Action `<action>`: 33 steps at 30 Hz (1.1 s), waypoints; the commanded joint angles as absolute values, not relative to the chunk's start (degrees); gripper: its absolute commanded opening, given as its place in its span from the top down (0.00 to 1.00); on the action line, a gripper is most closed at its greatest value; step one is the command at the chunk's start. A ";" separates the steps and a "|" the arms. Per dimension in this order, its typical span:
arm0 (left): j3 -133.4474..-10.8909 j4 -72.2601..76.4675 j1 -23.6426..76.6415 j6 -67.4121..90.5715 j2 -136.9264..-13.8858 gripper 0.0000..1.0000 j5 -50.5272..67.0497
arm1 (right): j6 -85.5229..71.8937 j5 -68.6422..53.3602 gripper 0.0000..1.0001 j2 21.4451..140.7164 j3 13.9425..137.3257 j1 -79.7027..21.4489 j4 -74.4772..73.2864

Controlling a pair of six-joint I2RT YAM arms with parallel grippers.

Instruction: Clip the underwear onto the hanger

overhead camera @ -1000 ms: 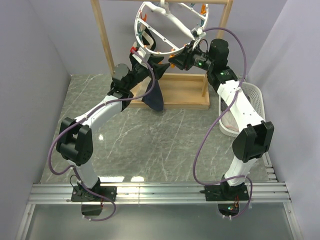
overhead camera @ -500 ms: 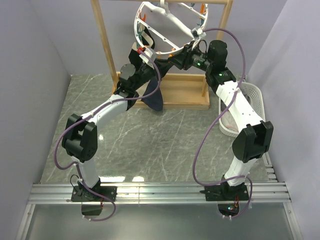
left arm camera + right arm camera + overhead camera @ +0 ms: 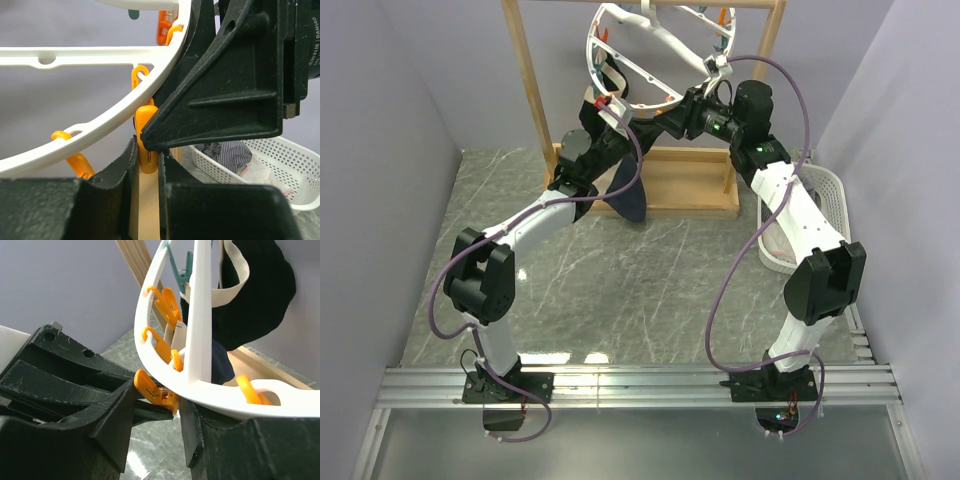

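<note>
The white ring hanger (image 3: 620, 52) with orange and teal clips hangs from the wooden rack. The navy underwear (image 3: 627, 192) hangs down behind my left gripper (image 3: 636, 124), just under the ring's lower rim. In the left wrist view my left gripper (image 3: 147, 152) is nearly closed on an orange clip (image 3: 146, 142). My right gripper (image 3: 672, 120) meets it from the right. In the right wrist view my right gripper (image 3: 155, 402) is partly open around that orange clip (image 3: 152, 386) under the ring (image 3: 197, 340). Navy cloth (image 3: 221, 360) shows behind.
Another dark garment with a pale band (image 3: 255, 295) hangs clipped inside the ring. The wooden rack frame (image 3: 530, 90) and its base (image 3: 680, 190) stand behind the grippers. A white basket (image 3: 825, 195) holding striped cloth sits at the right wall.
My left gripper has closed on the orange clip at the ring's lower rim. My right gripper has opened slightly. Little has moved in the last half second.
</note>
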State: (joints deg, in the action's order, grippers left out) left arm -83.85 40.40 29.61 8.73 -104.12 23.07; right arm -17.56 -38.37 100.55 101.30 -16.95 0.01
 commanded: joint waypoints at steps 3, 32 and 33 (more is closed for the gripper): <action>-83.41 42.01 30.50 8.00 -103.27 1.00 24.61 | -21.35 -38.76 0.52 100.81 104.77 -17.49 2.72; -82.27 40.51 26.28 16.16 -99.85 0.50 29.61 | -11.53 -40.86 1.00 99.93 101.69 -16.61 6.24; -81.40 41.13 25.84 16.95 -99.41 0.49 30.84 | -10.47 -41.30 1.00 100.02 101.86 -16.44 6.33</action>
